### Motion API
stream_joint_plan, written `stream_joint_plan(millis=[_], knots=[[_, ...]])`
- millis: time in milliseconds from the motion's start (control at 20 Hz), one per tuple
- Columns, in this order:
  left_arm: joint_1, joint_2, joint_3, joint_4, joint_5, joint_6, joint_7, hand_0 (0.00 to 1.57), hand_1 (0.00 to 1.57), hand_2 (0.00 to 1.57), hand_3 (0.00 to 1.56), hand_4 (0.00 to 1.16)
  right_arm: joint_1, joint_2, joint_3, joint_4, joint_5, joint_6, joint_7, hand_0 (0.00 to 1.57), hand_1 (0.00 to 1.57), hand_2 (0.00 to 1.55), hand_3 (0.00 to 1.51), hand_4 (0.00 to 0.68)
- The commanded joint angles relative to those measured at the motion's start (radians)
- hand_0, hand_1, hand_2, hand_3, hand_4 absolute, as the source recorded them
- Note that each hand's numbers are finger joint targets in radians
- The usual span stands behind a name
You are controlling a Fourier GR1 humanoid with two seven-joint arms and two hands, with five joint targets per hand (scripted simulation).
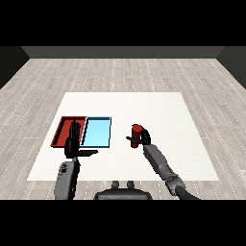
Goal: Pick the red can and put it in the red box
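We see the right hand [142,139] curled round the red can [137,135] — can upright, over the white table [158,115], well to the right of both trays. The left hand [73,142] is spread, fingers straight, thumb out, over the red tray [60,132] — the light blue tray [97,131] lies just beside it.

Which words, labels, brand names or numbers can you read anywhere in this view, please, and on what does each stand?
None can be read.
The red can, held in the right hand: plain red, no label visible.
The red tray and light blue tray: plain surfaces, no print.
The white table and the left hand: no markings visible.
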Motion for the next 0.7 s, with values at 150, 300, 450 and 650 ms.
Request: stream_joint_plan(millis=[150, 300, 450, 650], knots=[[-0.037, -0.002, 0.004, 0.033, 0.008, 0.001, 0.011, 0.00, 0.00, 0.00, 0.00, 0.00, 0.008, 0.000, 0.097, -0.087, -0.024, -0.142, 0.041, 1.47, 1.47, 1.45, 1.40, 0.589], [0.003, -0.011, -0.014, 0.002, -0.003, 0.006, 0.006, 0.00, 0.00, 0.00, 0.00, 0.00, 0.008, -0.005, 0.005, -0.048, 0.048, -0.063, 0.021, 1.48, 1.48, 1.44, 1.39, 0.598], [0.047, -0.007, -0.014, -0.031, 0.013, -0.013, 0.004, 0.00, 0.00, 0.00, 0.00, 0.00, 0.007, 0.000, 0.147, -0.139, -0.011, -0.184, 0.063, 1.44, 1.44, 1.43, 1.37, 0.599], [0.080, 0.020, -0.027, -0.055, 0.017, -0.062, -0.008, 0.00, 0.00, 0.00, 0.00, 0.00, 0.087, -0.005, 0.109, -0.265, 0.096, -0.152, 0.026, 1.43, 1.43, 1.43, 1.37, 0.623]])
